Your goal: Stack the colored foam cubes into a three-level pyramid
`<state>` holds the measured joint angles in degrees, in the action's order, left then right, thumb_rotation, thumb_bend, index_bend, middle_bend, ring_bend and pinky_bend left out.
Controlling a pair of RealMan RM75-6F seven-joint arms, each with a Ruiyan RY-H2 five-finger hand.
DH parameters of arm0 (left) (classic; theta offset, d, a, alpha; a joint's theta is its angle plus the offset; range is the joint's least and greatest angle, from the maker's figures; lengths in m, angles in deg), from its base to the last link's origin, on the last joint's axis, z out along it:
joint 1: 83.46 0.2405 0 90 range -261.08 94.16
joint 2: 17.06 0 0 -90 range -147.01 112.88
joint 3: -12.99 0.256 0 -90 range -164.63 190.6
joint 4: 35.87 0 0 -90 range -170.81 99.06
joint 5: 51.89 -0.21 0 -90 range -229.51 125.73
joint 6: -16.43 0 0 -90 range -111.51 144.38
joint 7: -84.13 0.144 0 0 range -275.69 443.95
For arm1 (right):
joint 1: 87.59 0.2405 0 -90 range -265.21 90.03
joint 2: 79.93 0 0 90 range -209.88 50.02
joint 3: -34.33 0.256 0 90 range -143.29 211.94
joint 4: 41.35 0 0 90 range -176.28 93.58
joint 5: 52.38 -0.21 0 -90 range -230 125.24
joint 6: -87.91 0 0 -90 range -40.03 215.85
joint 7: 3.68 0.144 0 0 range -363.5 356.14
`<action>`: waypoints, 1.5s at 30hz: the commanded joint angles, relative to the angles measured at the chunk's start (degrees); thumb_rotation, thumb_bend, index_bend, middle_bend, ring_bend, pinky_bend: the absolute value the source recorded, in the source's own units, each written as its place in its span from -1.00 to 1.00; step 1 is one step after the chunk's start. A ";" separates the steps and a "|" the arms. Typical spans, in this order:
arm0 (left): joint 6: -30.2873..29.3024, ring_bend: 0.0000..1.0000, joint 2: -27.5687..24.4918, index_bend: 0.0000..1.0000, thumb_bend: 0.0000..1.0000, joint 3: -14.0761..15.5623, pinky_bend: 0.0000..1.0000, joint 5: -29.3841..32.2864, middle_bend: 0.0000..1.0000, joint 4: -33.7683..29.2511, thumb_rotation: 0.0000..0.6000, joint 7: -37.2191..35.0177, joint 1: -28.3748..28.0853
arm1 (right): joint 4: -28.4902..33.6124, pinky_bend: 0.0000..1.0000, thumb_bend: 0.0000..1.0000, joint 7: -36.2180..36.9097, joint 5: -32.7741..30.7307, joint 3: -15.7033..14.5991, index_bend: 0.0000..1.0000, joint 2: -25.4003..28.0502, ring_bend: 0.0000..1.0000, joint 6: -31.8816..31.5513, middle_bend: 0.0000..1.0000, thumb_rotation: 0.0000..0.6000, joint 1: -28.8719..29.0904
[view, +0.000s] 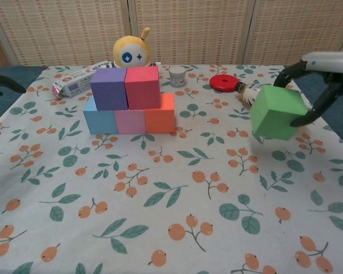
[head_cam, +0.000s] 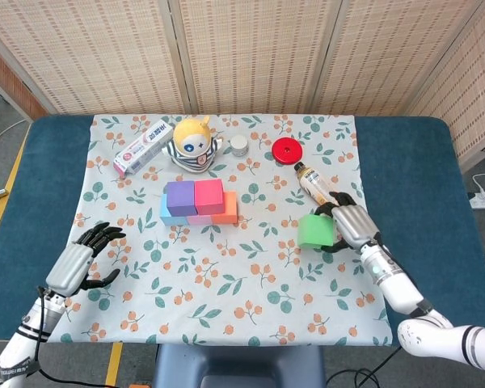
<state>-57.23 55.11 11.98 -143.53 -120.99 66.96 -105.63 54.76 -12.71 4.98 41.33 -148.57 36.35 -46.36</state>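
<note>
A two-level stack stands at the cloth's middle left: blue (view: 99, 121), pink (view: 129, 121) and orange (view: 159, 117) cubes below, purple (view: 109, 88) and red (view: 142, 86) cubes on top. The same stack (head_cam: 200, 202) shows in the head view. My right hand (head_cam: 349, 225) grips the green cube (head_cam: 316, 231), lifted clear of the cloth and tilted, right of the stack; in the chest view the green cube (view: 276, 112) hangs in that hand (view: 319, 81). My left hand (head_cam: 77, 263) hovers open over the blue table at the left, holding nothing.
Behind the stack sit a yellow plush toy (head_cam: 194, 142), a toothpaste box (head_cam: 142, 148), a small white jar (head_cam: 239, 145) and a red disc (head_cam: 286, 149). A drink bottle (head_cam: 317, 184) lies just behind the lifted cube. The floral cloth (head_cam: 226, 291) covers the blue table (head_cam: 404, 178).
</note>
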 commanded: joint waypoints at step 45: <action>-1.30 -0.85 2.17 -0.57 -0.35 0.45 -0.71 -0.26 -0.69 3.99 1.00 -3.10 -0.57 | -31.17 -1.00 -0.85 -5.15 -41.82 -1.83 -0.20 -14.42 -0.96 27.93 -0.45 1.00 54.47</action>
<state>-58.52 57.27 12.42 -143.78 -117.00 63.86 -106.21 23.87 -17.70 -36.40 39.91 -162.80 64.40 7.81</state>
